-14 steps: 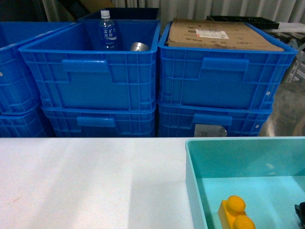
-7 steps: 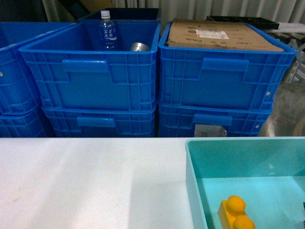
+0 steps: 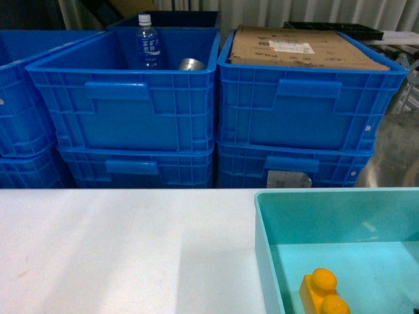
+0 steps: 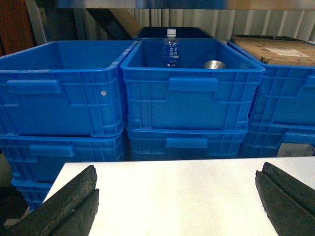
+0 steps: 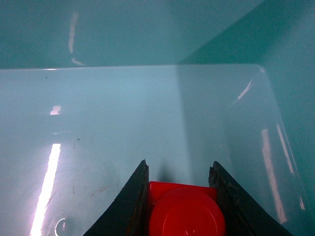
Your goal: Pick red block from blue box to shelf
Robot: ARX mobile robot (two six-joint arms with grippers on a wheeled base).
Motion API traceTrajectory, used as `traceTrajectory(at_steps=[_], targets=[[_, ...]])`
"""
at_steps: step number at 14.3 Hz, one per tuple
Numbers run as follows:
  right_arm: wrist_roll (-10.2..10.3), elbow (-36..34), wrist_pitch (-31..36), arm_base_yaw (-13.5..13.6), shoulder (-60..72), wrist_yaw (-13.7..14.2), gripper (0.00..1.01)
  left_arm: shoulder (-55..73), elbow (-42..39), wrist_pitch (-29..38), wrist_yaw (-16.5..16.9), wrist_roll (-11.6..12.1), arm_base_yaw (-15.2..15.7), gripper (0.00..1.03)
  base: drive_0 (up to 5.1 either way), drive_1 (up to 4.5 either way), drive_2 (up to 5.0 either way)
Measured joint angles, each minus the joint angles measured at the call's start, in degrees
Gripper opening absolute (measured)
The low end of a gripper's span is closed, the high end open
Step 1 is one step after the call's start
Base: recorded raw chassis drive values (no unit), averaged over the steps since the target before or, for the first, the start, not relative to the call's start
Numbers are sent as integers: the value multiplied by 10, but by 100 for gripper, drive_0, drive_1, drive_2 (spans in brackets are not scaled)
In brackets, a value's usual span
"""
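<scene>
The right gripper [image 5: 179, 196] has slipped out of the head view; it now clamps the red block [image 5: 184, 211] inside the blue box [image 3: 265, 248]. Lifting straight up clears the walls.

The scene is viewed slightly downward by the head camera, toward stacked blue crates [image 3: 121, 98]. The same crates are faced by the left wrist camera, low over the white table [image 4: 177, 196]. The blue box [image 5: 147, 123] floor is seen close up by the right wrist camera.
</scene>
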Motion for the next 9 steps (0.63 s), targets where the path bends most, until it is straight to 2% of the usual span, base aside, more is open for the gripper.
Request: traceTrajectory(at_steps=[1,2,4,5,7,8,9], targets=[[-3,-2,6,0,-1,-2,30,0,0,0,0,0,0,98,0,0,0],[-16,-3,-7,1,-14,-5,30,0,0,0,0,0,0,98,0,0,0],[-46,0,-75,0,-104,-28,30,0,0,0,0,0,0,98,0,0,0],[-57,16,-138,-6,-172,-55,30,0,0,0,0,0,0,98,0,0,0],[-83,88,-279,-36,-322,-140,30,0,0,0,0,0,0,98,0,0,0],[-96,123,-316,-54,-378,-165,30,0,0,0,0,0,0,98,0,0,0],[-115,135,-290,-65,-429,-169,30,0,0,0,0,0,0,98,0,0,0]])
